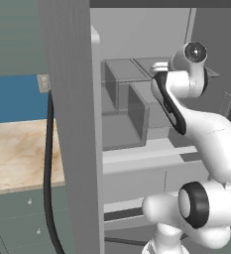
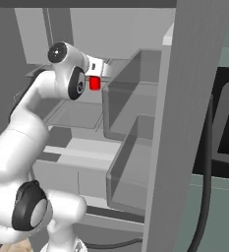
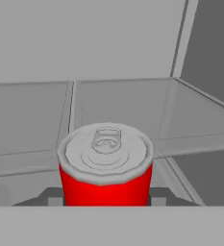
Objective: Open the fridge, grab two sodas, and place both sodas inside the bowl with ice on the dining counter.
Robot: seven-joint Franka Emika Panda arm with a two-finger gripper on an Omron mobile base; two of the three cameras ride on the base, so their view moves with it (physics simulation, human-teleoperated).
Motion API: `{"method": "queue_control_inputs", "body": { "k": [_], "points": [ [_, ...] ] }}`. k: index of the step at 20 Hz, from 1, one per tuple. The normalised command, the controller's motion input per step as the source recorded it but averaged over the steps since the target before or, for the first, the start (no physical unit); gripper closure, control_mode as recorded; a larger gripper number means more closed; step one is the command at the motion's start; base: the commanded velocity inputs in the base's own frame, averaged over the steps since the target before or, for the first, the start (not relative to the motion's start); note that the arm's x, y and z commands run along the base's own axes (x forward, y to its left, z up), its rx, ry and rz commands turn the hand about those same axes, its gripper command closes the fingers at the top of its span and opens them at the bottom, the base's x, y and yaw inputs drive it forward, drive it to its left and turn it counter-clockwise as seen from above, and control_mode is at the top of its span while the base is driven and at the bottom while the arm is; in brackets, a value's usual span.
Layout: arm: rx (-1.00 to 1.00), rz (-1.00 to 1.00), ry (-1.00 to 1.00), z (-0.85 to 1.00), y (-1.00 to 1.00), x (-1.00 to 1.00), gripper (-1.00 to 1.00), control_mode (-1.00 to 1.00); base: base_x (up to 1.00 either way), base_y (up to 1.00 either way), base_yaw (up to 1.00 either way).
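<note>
Inside the open fridge (image 2: 135,44), at the level of an upper glass shelf (image 3: 128,108), I have the gripper (image 3: 106,198) clamped on the red soda can (image 3: 105,168). In the hand view the can sits upright between the two dark finger tips, its grey lid and pull tab facing the camera, one finger showing at each side of its base. From the right base view I can see the red of the can just past the wrist, with the arm reaching in over the shelves.

My judgement is that the step in hand is carrying this first soda out. To do it well I would draw the hand straight back along the way it points, keeping the can upright and level, and not swing sideways until the can is past the door bins (image 2: 130,118). Those bins stand close on the right-hand door, and the open left door (image 1: 70,124) flanks the other side, so the exit is narrow. I would keep the grip firm; a smooth can could slip if jolted.

As for containers: the door bins I can see look empty, and the shelf behind the can is bare. The second soda, the bowl with ice and the dining counter I cannot place from here.
</note>
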Motion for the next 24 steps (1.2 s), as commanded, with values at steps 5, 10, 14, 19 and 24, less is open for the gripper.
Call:
{"method": "queue_control_inputs", "body": {
  "k": [5,10,14,19,24],
  "points": [
    [0.0,0.0,0.09,0.0,0.02,-0.96,1.0,-1.0,0.0,0.0,0.0],
    [0.0,0.0,0.08,0.0,0.05,-0.98,1.0,-1.0,0.0,0.0,0.0],
    [0.0,0.0,0.06,-0.01,0.1,-0.98,1.0,-1.0,0.0,0.0,0.0],
    [0.0,0.0,0.02,-0.11,0.05,-0.95,1.0,-1.0,0.0,0.0,0.0],
    [-0.04,0.0,0.0,-0.24,0.07,-0.8,1.0,-1.0,0.0,0.0,0.0]
  ]
}}
